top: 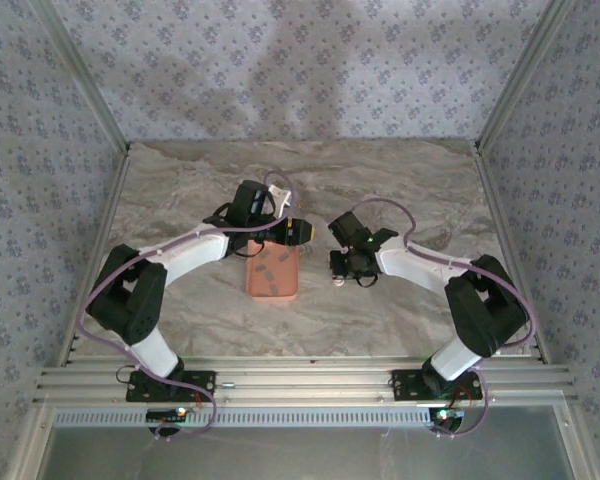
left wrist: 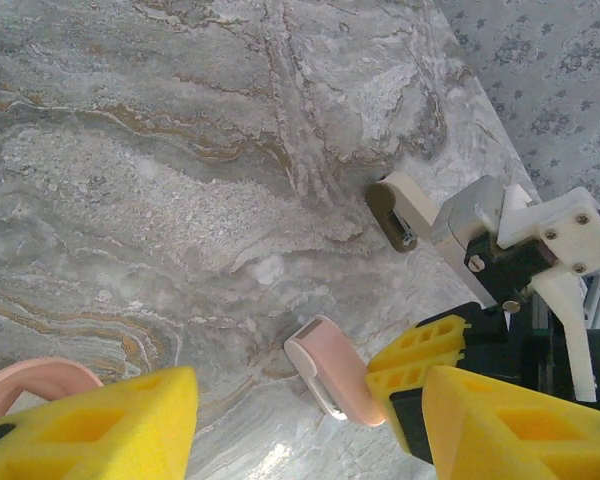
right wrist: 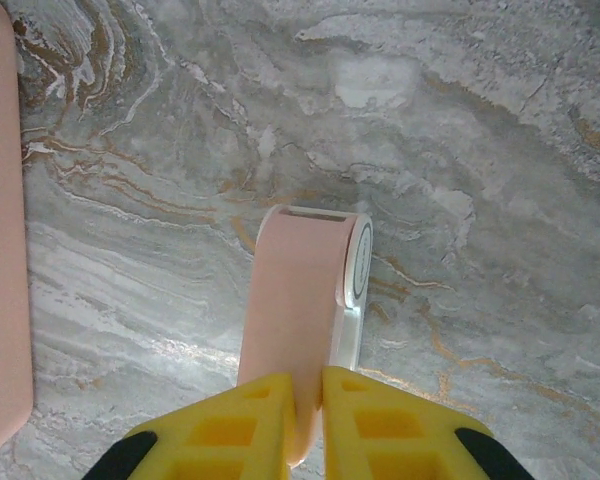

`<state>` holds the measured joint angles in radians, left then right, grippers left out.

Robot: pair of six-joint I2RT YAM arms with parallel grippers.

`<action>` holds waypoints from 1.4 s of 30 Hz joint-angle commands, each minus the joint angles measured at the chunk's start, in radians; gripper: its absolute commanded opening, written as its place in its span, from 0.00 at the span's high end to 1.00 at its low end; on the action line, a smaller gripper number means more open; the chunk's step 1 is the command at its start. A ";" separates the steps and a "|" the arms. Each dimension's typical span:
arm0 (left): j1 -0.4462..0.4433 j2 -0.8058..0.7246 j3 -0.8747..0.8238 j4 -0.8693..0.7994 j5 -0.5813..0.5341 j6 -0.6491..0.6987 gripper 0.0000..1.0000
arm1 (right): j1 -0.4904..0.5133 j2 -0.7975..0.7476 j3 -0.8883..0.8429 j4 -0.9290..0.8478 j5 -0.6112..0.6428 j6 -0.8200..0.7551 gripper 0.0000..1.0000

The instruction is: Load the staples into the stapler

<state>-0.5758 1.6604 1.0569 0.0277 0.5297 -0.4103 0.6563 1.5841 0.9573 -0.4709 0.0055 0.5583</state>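
Right wrist: right claw (right wrist: 308, 388) clamps the pink stapler (right wrist: 300, 300), long axis 12-to-6. Staples (top: 270, 268) lie at its 9 o'clock, nearer the half-open, empty left claw (top: 298, 232).

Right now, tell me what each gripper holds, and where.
The right gripper pinches the pink stapler by its near end, squeezing both sides. The left gripper is open, holding nothing.

Grey marble-veined table (top: 380, 180), salmon-pink tray (top: 272, 272) lying on it; tan stapler (left wrist: 400, 205) resting on the bare top
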 commanded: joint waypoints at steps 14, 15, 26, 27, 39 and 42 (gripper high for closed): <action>0.009 -0.037 -0.019 0.028 0.001 -0.004 0.38 | 0.015 0.053 -0.090 -0.082 -0.002 0.033 0.86; 0.009 -0.039 -0.021 0.027 -0.003 -0.002 0.38 | 0.015 0.062 -0.096 -0.086 -0.007 0.039 0.87; 0.009 -0.031 -0.026 0.035 -0.004 -0.005 0.39 | 0.036 0.168 -0.173 -0.103 0.000 0.111 0.95; 0.009 -0.031 -0.027 0.035 -0.005 -0.005 0.39 | 0.038 0.166 -0.164 -0.108 0.002 0.106 0.95; 0.009 -0.039 -0.027 0.035 -0.008 -0.005 0.39 | 0.039 0.028 0.035 -0.163 0.006 0.007 0.78; 0.008 -0.036 -0.022 0.034 -0.007 -0.005 0.39 | 0.033 0.019 0.064 -0.166 -0.001 -0.006 0.76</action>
<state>-0.5739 1.6566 1.0389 0.0494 0.5259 -0.4129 0.6788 1.5913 0.9966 -0.5556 0.0532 0.5846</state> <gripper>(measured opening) 0.614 0.243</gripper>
